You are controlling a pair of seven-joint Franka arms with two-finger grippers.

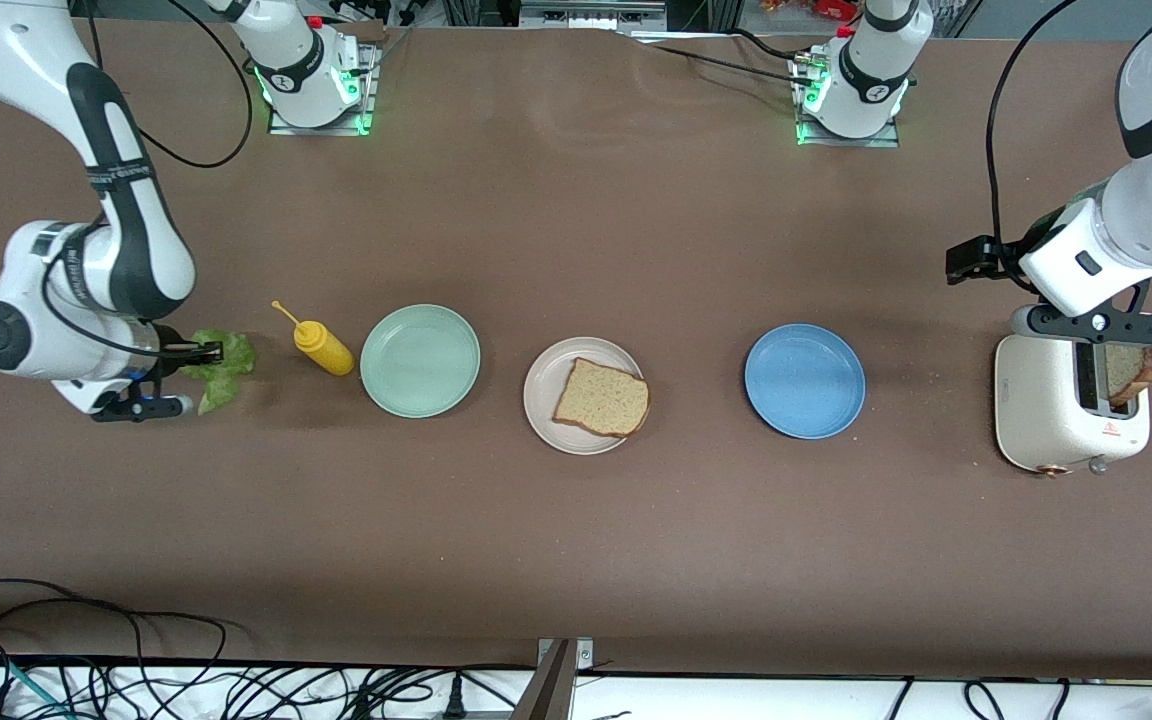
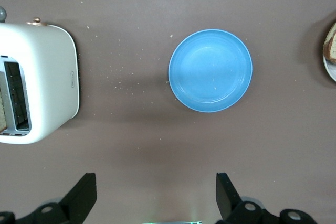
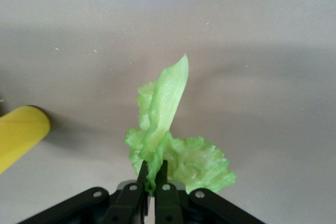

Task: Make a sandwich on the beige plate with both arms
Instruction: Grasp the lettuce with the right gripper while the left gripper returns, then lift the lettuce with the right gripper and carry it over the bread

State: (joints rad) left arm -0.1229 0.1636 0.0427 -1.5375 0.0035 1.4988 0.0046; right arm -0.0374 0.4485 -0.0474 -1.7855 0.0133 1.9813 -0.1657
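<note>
The right gripper (image 1: 198,352) at the right arm's end of the table has its fingers pinched shut on the lettuce leaf (image 1: 221,368), which hangs ruffled from the tips over the bare tabletop. From there the beige plate (image 1: 542,398) lies toward the left arm's end, past the yellow mustard bottle (image 1: 321,345) and the empty mint-green plate (image 1: 420,360), so I judge the leaf must be carried over both. That beige plate holds one bread slice (image 1: 602,398), lying flat. The blue plate (image 1: 804,380) is empty. The left gripper (image 2: 156,195) hangs high over bare table near the toaster (image 1: 1056,425), fingers spread wide, holding nothing; a second slice (image 1: 1131,372) stands in a toaster slot far below it and off to the side.
</note>
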